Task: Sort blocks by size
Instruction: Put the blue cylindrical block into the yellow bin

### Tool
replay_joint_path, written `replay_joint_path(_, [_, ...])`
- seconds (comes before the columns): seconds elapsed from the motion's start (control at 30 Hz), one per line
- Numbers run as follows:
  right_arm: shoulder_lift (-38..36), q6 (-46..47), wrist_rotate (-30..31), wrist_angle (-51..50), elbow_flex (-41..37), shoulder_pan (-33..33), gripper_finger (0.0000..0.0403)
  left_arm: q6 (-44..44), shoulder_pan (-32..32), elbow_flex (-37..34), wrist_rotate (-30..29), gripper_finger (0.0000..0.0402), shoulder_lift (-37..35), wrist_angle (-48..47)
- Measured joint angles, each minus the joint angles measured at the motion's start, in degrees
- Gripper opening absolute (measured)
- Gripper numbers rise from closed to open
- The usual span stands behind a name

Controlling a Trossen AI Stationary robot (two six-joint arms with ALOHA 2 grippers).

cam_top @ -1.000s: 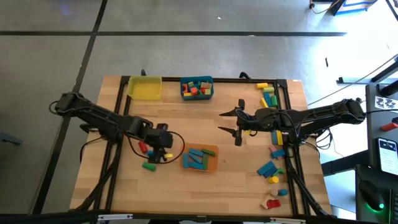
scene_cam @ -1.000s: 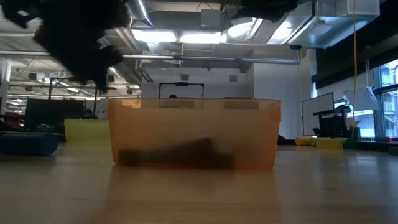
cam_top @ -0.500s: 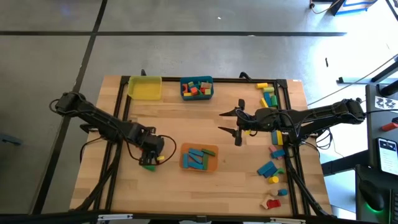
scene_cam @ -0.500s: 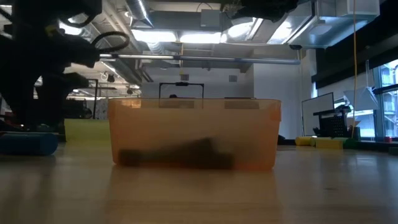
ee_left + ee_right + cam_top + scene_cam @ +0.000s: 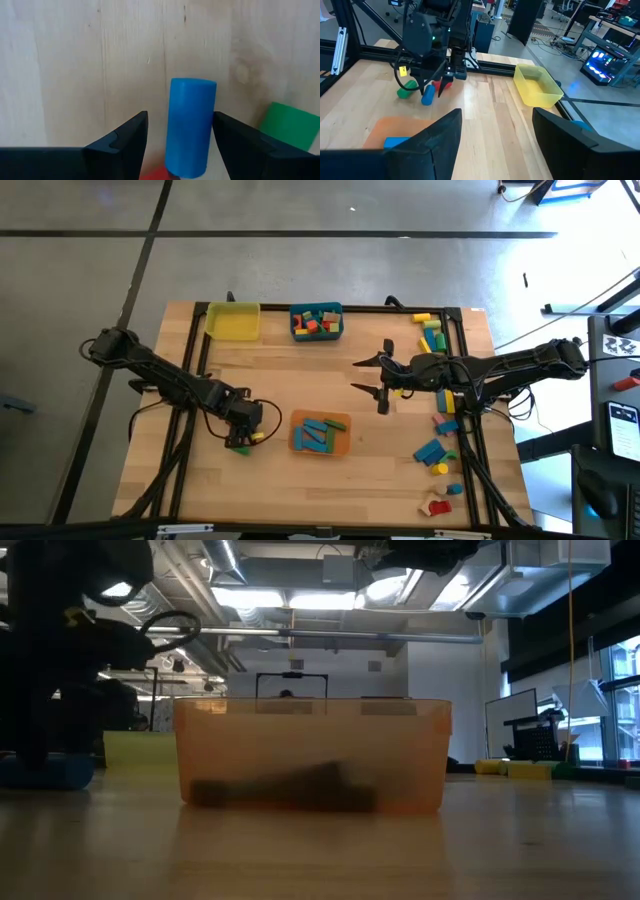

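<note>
orange bin (image 5: 321, 433) sits on the wooden table (image 5: 300, 370) with a few blue and green blocks lying flat in it. teal bin (image 5: 316, 321) at the far edge is full of mixed red, green, yellow and blue blocks. yellow bin (image 5: 233, 321) next to it looks bare inside.

left gripper (image 5: 179, 150) is low over the table, just beside the orange bin. its fingers (image 5: 125, 140) are partly open and hold nothing. a blue cylinder block (image 5: 190, 127) lies flat between the two fingers, with its long side pointing straight out from the gap. it does not touch either finger. a green block (image 5: 290, 125) lies just past one finger, partly cut off. a bit of a red block (image 5: 156, 174) peeks out under the near end of the blue one, mostly hidden.

right gripper (image 5: 372, 377) hangs over the middle of the table, fingers open, holding nothing. more blocks (image 5: 437, 450) lie loose behind it, along the table's right side.

in the low view the things inside the orange bin are only a dark blur.
</note>
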Motion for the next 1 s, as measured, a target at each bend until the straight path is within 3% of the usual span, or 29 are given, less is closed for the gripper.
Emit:
replay_joint_path(0.23, [0.00,-0.01,0.03,0.01,0.00,-0.02,0.0241,-0.37,0.08,-1.98,0.00,0.0202,0.02,2.24])
replay_joint_path(0.53, [0.00,0.00,0.07,-0.01,0.00,-0.02,0.0241,1.59,0.15,-1.96,-0.02,0.0113,0.00,2.50])
replay_joint_path(1.0, [0.00,0.00,0.11,-0.06,0.00,-0.02,0.0241,3.30,2.46,3.31,-7.54,0.0121,-1.26,4.46])
